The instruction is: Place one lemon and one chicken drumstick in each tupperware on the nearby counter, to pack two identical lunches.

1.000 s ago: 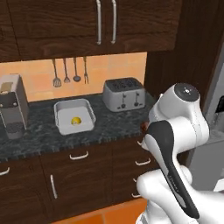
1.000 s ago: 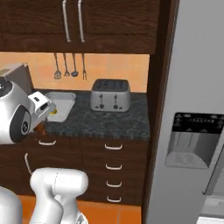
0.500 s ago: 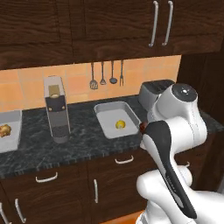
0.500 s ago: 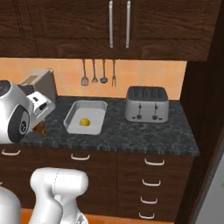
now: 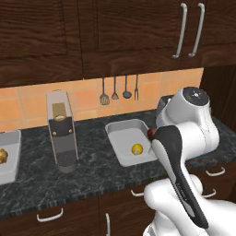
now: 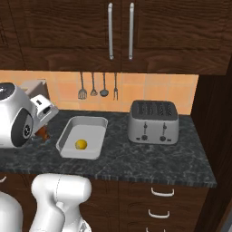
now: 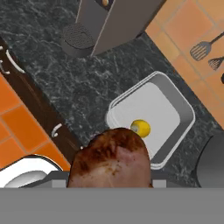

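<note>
Drumstick (image 7: 111,157) pinched in the hand (image 7: 109,173) sits just short of the tupperware (image 7: 175,98) with the lemon (image 7: 141,127) ahead of it, so letting go now probably dumps it on the counter (image 7: 83,94) or the rim.

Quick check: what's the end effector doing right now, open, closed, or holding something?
End effector: closed on the chicken drumstick, above the counter.
</note>
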Motion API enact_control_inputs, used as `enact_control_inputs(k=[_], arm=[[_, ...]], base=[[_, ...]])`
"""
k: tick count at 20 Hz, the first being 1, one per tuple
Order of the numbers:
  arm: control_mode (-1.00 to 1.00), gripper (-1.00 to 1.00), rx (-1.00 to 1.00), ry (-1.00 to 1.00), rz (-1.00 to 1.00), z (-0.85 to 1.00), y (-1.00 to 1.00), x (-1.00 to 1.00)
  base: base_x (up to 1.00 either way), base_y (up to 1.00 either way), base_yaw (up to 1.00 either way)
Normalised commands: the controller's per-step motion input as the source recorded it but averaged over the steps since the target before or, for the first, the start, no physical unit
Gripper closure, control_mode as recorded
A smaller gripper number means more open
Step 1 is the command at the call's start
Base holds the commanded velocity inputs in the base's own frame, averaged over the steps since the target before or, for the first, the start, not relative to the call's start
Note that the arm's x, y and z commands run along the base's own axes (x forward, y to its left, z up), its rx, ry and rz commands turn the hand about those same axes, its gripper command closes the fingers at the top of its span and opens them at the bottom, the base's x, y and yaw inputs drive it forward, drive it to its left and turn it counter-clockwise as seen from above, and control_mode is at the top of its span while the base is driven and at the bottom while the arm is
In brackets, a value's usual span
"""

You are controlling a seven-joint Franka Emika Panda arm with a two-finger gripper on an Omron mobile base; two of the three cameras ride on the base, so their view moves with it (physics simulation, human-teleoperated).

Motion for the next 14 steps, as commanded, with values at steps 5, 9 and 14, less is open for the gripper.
enact_control_inputs(k=[5,9,14], arm=[[-1.0,1.0,0.17,0.2,0.01,-0.48,-0.31,0.41],[-1.0,1.0,0.12,0.25,0.0,-0.86,-0.39,1.0],[-1.0,1.0,0.0,0.25,0.01,-0.64,-0.02,1.0]], base=[[0.0,0.0,0.0],[0.0,0.0,0.0],[0.0,0.0,0.0]])
